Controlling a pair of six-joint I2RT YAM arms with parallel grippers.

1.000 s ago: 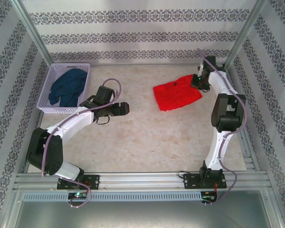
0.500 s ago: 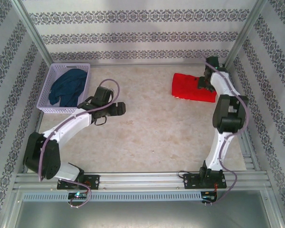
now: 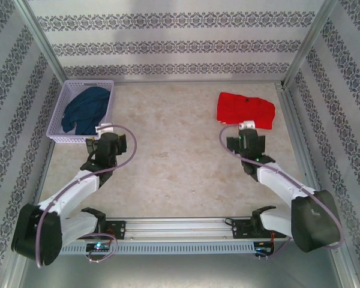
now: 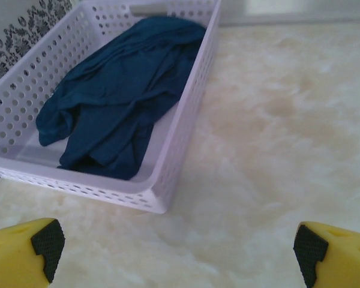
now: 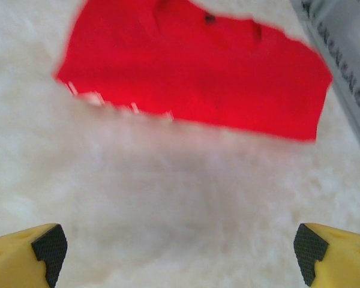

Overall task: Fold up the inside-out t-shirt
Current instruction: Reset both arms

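Observation:
The inside-out t-shirt (image 3: pixel 246 109) lies on the table at the back right as a flat red rectangle, plain red side up. In the right wrist view the t-shirt (image 5: pixel 198 78) spreads across the top, with small white marks along its near edge. My right gripper (image 3: pixel 248 129) is just in front of it, open and empty; the right gripper (image 5: pixel 179 252) has bare table between its yellow fingers (image 5: pixel 24 255). My left gripper (image 3: pixel 102 137) is at the left, open and empty, by the basket's near right corner. The left gripper (image 4: pixel 179 252) hovers over bare table.
A white perforated basket (image 3: pixel 59 114) stands at the back left and holds a dark navy garment (image 3: pixel 84 109); in the left wrist view the basket (image 4: pixel 180 120) and garment (image 4: pixel 114 90) are close ahead. Patterned walls and metal posts enclose the table. A metal rail (image 3: pixel 186 225) runs along the near edge.
The right gripper carried the red shirt to the back right, opened and let it go, then drew back toward the near edge. The left arm moved left toward the basket.

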